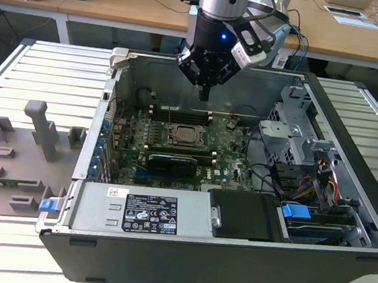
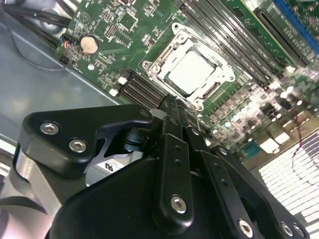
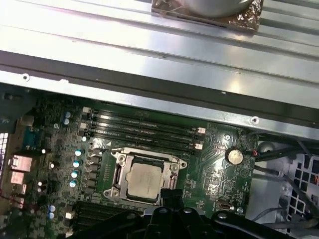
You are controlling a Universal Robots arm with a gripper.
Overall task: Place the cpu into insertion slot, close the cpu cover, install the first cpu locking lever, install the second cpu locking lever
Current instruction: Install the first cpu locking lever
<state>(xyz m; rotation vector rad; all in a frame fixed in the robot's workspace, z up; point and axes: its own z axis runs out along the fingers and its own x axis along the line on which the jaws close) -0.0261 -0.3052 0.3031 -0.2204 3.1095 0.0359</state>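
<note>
We see the cpu (image 3: 143, 180) lying flat in the insertion slot (image 3: 115, 154), in the middle of the green board (image 3: 219, 167). The cpu cover (image 3: 172, 175) looks shut around it, to keep the chip in place. Our gripper (image 1: 204, 94) hangs just above. Its fingers are pressed together with nothing between them, so it looks ready to push, not to grab.

Exterior view: open room above slot (image 1: 172, 134). Memory slots (image 1: 178, 115) at 12 o'clock, card (image 1: 171, 163) at 6, drive cage (image 1: 290, 142) at 3.
</note>
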